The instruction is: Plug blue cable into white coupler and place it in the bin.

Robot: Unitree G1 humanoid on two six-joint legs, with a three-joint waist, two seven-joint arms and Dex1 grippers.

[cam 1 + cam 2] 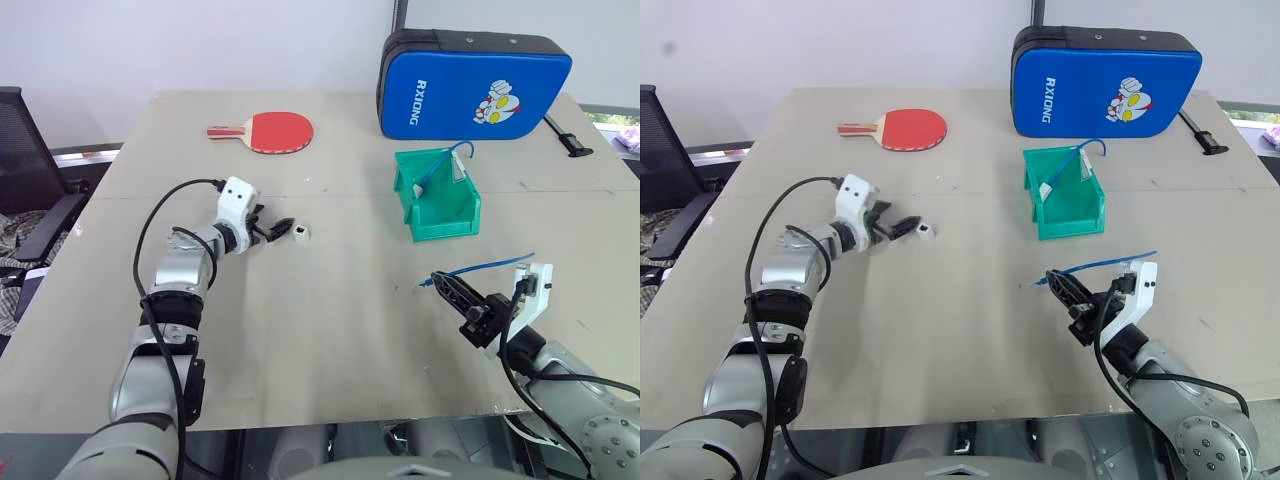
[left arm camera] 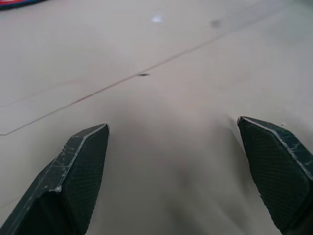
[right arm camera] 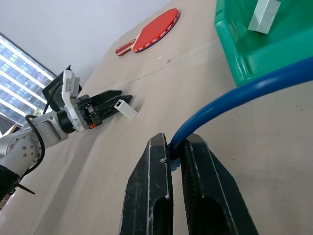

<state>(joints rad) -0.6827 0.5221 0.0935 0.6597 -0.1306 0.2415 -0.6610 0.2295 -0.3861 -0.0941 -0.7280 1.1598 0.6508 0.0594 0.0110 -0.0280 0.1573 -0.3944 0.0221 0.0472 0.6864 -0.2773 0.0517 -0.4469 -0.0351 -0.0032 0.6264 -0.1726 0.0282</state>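
One white coupler (image 1: 302, 231) just beside left pincer (image 1: 277, 229) — fingers spread, table (image 1: 330, 330)

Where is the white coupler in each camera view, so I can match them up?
Left eye view: white coupler on the table, just right of the left gripper.
Right eye view: same spot.
Left wrist view: I cannot find it.
Right wrist view: at the left gripper's fingertips.
Shared landmark: red paddle.

A red table-tennis paddle (image 1: 276, 131) and a blue padded case (image 1: 474, 85) lie on the table (image 1: 330, 320) — well apart.
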